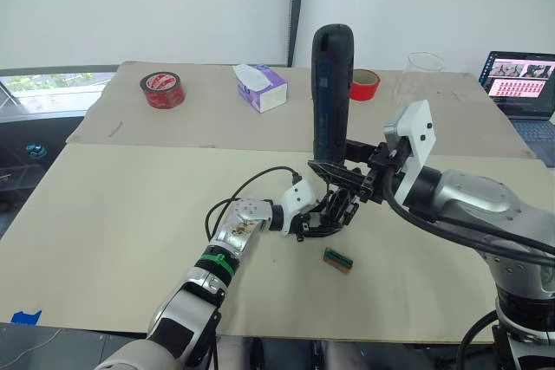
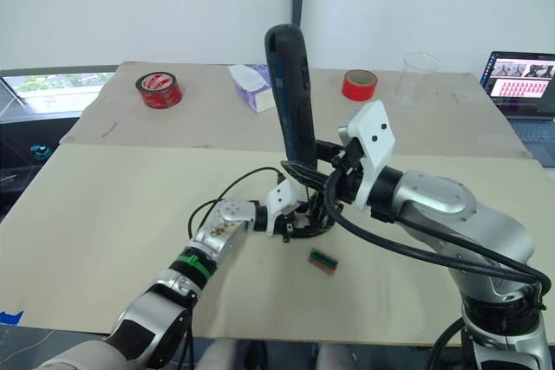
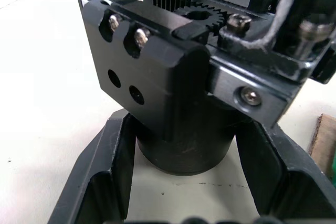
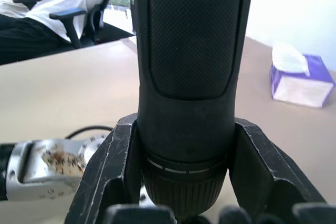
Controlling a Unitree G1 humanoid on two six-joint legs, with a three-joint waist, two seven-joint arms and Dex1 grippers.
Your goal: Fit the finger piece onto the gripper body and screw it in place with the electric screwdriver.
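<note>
1. Electric screwdriver [image 1: 332, 93]: long black cylinder, standing nearly upright at frame centre in the head views, tip pointing down toward the gripper body. Its tip is hidden behind the grippers.
2. Right gripper [image 4: 184, 182]: fingers closed against both sides of the screwdriver's lower barrel, just above the ribbed collar; firm hold.
3. Gripper body [image 3: 173, 77]: chunky black block with gear teeth, screws and two empty holes on one face; sits low in the centre of the head views, directly beneath the screwdriver.
4. Left gripper [image 3: 181, 182]: fingers spread partway, flanking the round base of the gripper body on both sides and holding it.
5. Finger piece: cannot be told apart from the black parts clustered around the gripper body.
6. Green-and-brown block [image 1: 338, 259]: on the table, lower centre, just beside the grippers.
7. Table [image 1: 113, 214]: beige surface; red tape roll [image 1: 162, 90] upper left, tissue box [image 1: 261, 87] upper centre.
</note>
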